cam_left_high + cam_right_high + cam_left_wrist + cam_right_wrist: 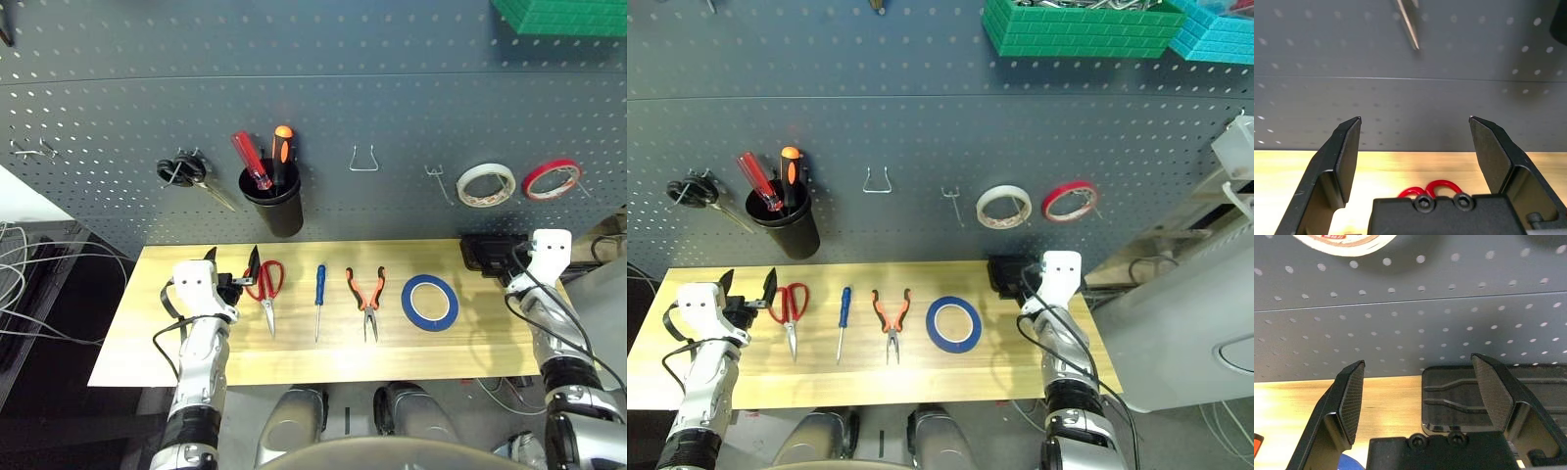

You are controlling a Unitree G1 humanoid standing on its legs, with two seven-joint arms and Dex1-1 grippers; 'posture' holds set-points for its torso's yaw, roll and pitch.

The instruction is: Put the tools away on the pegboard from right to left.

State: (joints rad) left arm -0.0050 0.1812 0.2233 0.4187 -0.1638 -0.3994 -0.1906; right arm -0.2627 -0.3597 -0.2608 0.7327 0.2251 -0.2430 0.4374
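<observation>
No readable brand or label shows on any item; the white tape roll carries red print too small for you to make out.

Your tabletop is light wood, set against the pegboard, a dark grey panel with rows of small holes. Lying on it in a row, from the right edge toward the left:
- blue tape roll, flat
- orange-and-black-handled pliers, handles toward the back edge
- small blue-handled screwdriver, handle toward the back edge
- red-handled scissors, handles toward the back edge

A black tray sits at the back right corner.

On the pegboard you have:
- red tape roll and the white tape roll on hooks
- a bare wire hook
- a black cup holder with two screwdrivers
- black-handled scissors on a hook

Green bin and blue bin are mounted above.

Your left gripper hovers just left of the red-handled scissors, jaws released and spread wide, grasping nothing. Your right gripper sits by the black tray, jaws likewise released.

Loose cables hang past the left edge.
</observation>
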